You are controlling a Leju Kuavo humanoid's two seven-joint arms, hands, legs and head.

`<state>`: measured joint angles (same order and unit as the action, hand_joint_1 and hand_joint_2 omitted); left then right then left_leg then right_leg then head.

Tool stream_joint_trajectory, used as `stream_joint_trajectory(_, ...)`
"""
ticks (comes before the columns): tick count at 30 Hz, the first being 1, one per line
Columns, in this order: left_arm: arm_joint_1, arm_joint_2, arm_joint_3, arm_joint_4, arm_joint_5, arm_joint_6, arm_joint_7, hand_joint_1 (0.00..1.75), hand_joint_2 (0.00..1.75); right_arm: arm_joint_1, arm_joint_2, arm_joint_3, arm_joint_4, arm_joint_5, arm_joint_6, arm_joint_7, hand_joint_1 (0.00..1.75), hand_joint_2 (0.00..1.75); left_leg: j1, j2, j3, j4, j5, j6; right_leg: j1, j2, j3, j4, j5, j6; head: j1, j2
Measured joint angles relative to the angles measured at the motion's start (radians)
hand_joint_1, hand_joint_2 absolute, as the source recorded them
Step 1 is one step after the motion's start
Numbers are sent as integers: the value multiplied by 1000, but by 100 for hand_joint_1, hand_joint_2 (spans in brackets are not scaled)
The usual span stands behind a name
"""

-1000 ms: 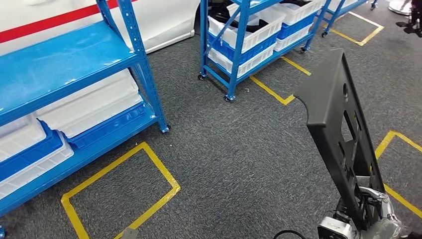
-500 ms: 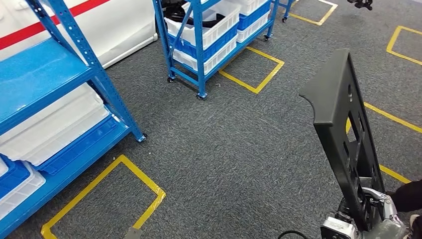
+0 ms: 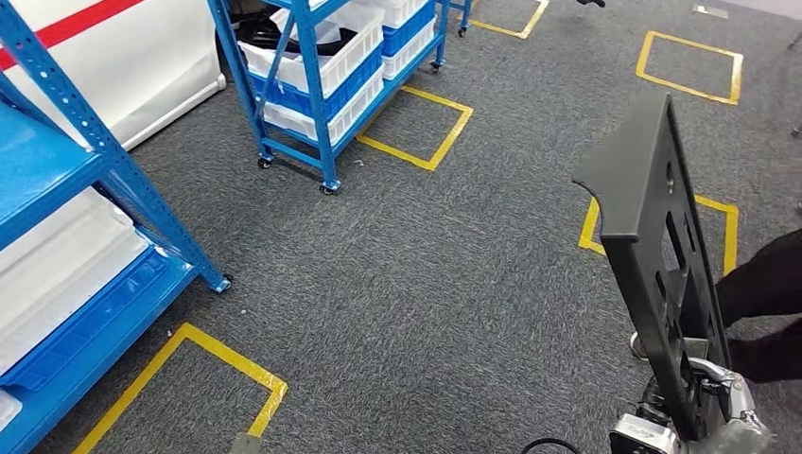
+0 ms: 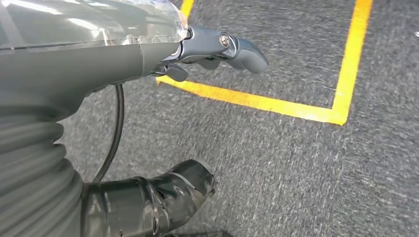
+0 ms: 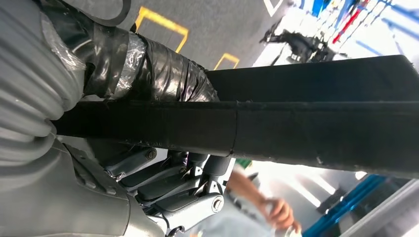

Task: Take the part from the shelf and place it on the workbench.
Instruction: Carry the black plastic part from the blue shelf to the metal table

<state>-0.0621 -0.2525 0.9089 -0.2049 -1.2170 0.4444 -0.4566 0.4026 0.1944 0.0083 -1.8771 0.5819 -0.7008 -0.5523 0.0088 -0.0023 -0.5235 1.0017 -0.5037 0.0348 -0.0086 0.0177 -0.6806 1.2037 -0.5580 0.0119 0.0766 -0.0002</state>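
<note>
The part [image 3: 662,255] is a long dark grey plate with cut-out slots, standing nearly upright at the right of the head view. My right hand [image 3: 705,402] grips its lower end; in the right wrist view the part [image 5: 296,128] runs across the picture as a black bar with my right hand [image 5: 163,163] wrapped around it, thumb on one side and fingers on the other. My left hand [image 4: 197,113] hangs over the grey carpet with thumb and fingers apart and nothing in it.
A large blue shelf [image 3: 85,189] with white and blue bins stands at the left. A wheeled blue rack [image 3: 322,66] with bins is further back. Yellow tape squares [image 3: 416,123] mark the carpet. A person's dark trouser legs are at the right, and a person's hand [image 5: 279,212] is beyond the part.
The camera has turned to the right: shelves and floor marks slid left across the picture. The part stays gripped in my right hand. A person's dark trouser legs have come further in at the right.
</note>
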Motion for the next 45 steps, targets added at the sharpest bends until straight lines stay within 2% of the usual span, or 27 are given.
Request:
stream_joint_trajectory(1,1,0,0,0,0,0,0,0,175,0,0,0,0,-1,0,0,175,175,-2,14,-1,1,-1,1,-2,-5,-28,61,-25,3,0,0)
stream_joint_trajectory(3,1,0,1,0,0,0,0,0,175,1,0,-2,0,-2,0,0,175,175,-5,39,-1,2,-3,2,-5,-8,-53,120,-37,6,0,0)
stream_joint_trajectory(6,1,0,1,0,-1,0,0,0,175,2,0,-2,0,-2,0,0,175,175,-5,50,0,2,-4,1,-6,-10,-49,115,-24,6,0,0)
stream_joint_trajectory(8,-1,0,1,0,-1,0,0,0,175,2,0,-2,0,-2,0,0,175,175,-6,64,4,3,-8,0,-5,-24,4,20,23,2,0,0)
stream_joint_trajectory(10,-2,0,1,0,-1,0,0,0,175,1,0,-3,0,-2,0,-1,175,175,-11,90,10,4,-15,-8,8,-70,76,-116,69,-12,0,0)
stream_joint_trajectory(12,-3,0,2,0,-1,0,0,0,175,0,0,-4,0,-2,0,-1,175,175,-16,115,16,3,-20,-18,20,-90,96,-166,72,-25,0,0)
stream_joint_trajectory(13,-4,0,2,0,-1,0,1,0,175,1,0,-5,0,-2,0,-2,175,175,-15,118,17,4,-24,-22,17,-78,96,-170,75,-30,0,0)
stream_joint_trajectory(15,-5,0,2,0,-1,0,0,0,175,0,1,-7,0,-2,0,-2,175,175,-12,83,5,40,-54,-31,10,-55,98,-180,83,-42,-1,0)
stream_joint_trajectory(17,-4,0,4,0,0,1,0,0,175,-4,1,-7,0,-2,0,-2,175,175,-8,30,-44,151,-115,-37,6,-32,99,-183,87,-51,-1,0)
stream_joint_trajectory(18,-3,0,4,0,0,1,0,0,175,-5,2,-7,0,-2,0,-2,175,175,-6,18,-76,217,-142,-39,6,-19,98,-183,87,-52,-1,0)
stream_joint_trajectory(19,-2,0,5,0,0,1,0,0,175,-5,2,-7,0,-2,0,-2,175,175,-5,13,-100,266,-154,-41,6,-5,98,-181,87,-52,-1,0)
stream_joint_trajectory(20,-1,0,6,0,1,1,0,0,175,-5,2,-7,0,-2,0,-2,175,175,-2,11,-110,281,-145,-43,5,10,98,-180,87,-52,-1,0)
stream_joint_trajectory(21,0,0,6,0,1,1,0,0,175,-5,2,-7,0,-2,0,-2,175,175,0,10,-103,258,-118,-45,5,24,99,-177,86,-52,-1,0)
stream_joint_trajectory(22,-1,1,6,0,1,1,0,0,175,-5,2,-7,1,-2,0,-2,175,175,3,4,-81,204,-79,-46,3,39,99,-174,85,-50,-1,0)
stream_joint_trajectory(24,-1,1,8,0,1,2,-1,0,175,-6,2,-7,1,-2,0,-2,175,175,11,-41,-33,84,-24,-45,2,64,94,-162,81,-42,-1,0)
stream_joint_trajectory(26,-2,2,10,0,1,2,-1,0,175,-7,2,-7,1,-2,0,-2,175,175,13,-76,-15,34,-16,-39,0,86,81,-153,82,-27,0,0)
stream_joint_trajectory(28,-5,1,11,0,1,2,-2,0,175,-5,2,-7,1,-2,0,-2,175,175,9,-62,-15,29,-13,-25,-4,104,71,-153,88,-13,-1,0)
stream_joint_trajectory(30,-6,1,12,0,1,2,-2,0,175,-4,1,-7,1,-2,0,-2,175,175,10,-38,-14,20,-6,-11,-3,74,57,-129,71,-4,0,0)
stream_joint_trajectory(32,-5,2,12,0,1,2,-2,0,175,-8,1,-8,1,-2,0,-2,175,175,8,-11,-14,15,-3,-2,-2,18,15,-34,16,3,0,0)
stream_joint_trajectory(34,-3,2,13,0,0,2,-1,0,175,-9,1,-8,2,-2,0,-2,175,175,3,17,-14,15,-4,1,-4,-5,-36,80,-34,8,0,0)
stream_joint_trajectory(35,-2,2,13,0,0,2,-1,0,175,-8,1,-8,2,-2,0,-2,175,175,1,31,-14,16,-5,2,-5,-8,-45,104,-37,9,0,0)
stream_joint_trajectory(36,-2,2,13,0,-1,2,-1,0,175,-7,1,-8,3,-2,0,-1,175,175,0,44,-13,16,-6,2,-5,-11,-36,91,-22,8,0,0)
stream_joint_trajectory(37,-2,2,13,0,-1,2,-1,0,175,-6,1,-8,3,-2,0,-1,175,175,-1,56,-11,16,-8,1,-4,-19,-6,40,8,5,0,0)
stream_joint_trajectory(39,-3,2,13,0,-2,2,-1,0,175,-7,1,-8,3,-2,0,-1,175,175,-4,77,-5,16,-13,-2,7,-64,68,-98,56,-7,0,0)
stream_joint_trajectory(41,-4,1,13,0,-2,2,-1,0,175,-9,1,-8,3,-2,0,0,175,175,-8,96,-1,14,-16,-8,20,-93,101,-165,66,-18,0,0)
stream_joint_trajectory(43,-5,0,13,0,-2,2,-1,0,175,-6,1,-8,2,-2,0,1,175,175,-9,114,5,10,-19,-16,23,-74,101,-171,69,-28,0,0)
stream_joint_trajectory(45,-8,-1,14,0,-2,3,-1,0,175,-4,1,-9,2,-2,0,2,175,175,-7,90,5,26,-36,-26,16,-53,107,-185,76,-38,-1,0)
